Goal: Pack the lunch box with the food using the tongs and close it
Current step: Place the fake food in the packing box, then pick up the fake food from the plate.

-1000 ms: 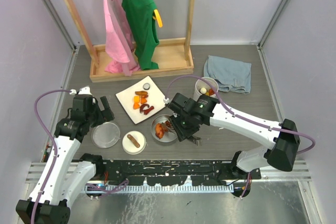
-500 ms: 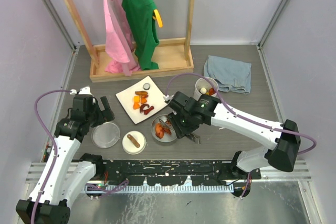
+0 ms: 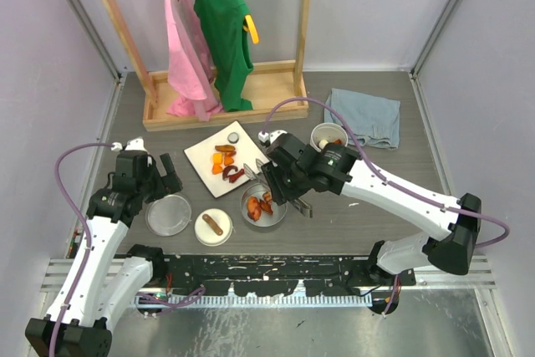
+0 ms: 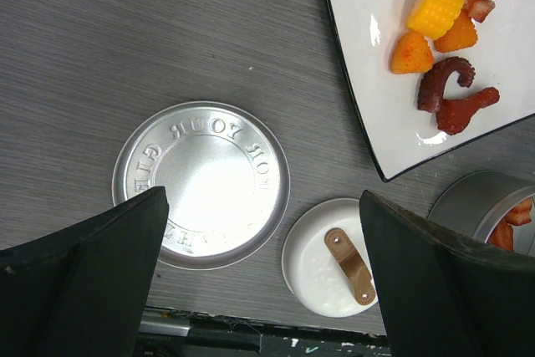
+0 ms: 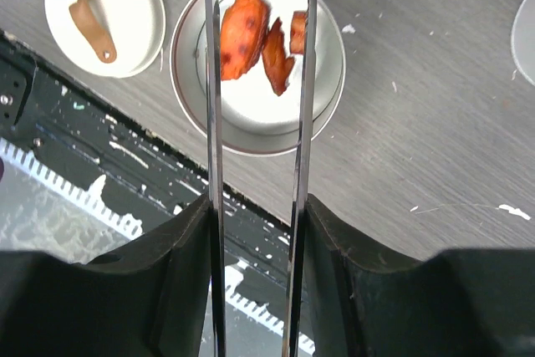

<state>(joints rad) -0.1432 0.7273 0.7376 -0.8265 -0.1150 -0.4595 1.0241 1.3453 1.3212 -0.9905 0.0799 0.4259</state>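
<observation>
Wide tin (image 5: pixel 194 64) sits at the table's near edge with orange and red food (image 5: pixel 243 24) in it, and your tongs (image 5: pixel 214 123) are above it.
Your right gripper (image 5: pixel 257 219) clamps the tongs, whose arms stand apart. Left of the tin is the small white lid with a brown handle, then the flat lid (image 4: pixel 201 186). Your left gripper (image 3: pixel 165 171) hangs over the lid, jaws wide and holding nothing. More food lies on the white plate (image 4: pixel 368 81) behind. The tall cup (image 3: pixel 328 135) stands right of the plate.

Overhead wide, wrists close, downward, sharing tin (image 4: pixel 472 198)
</observation>
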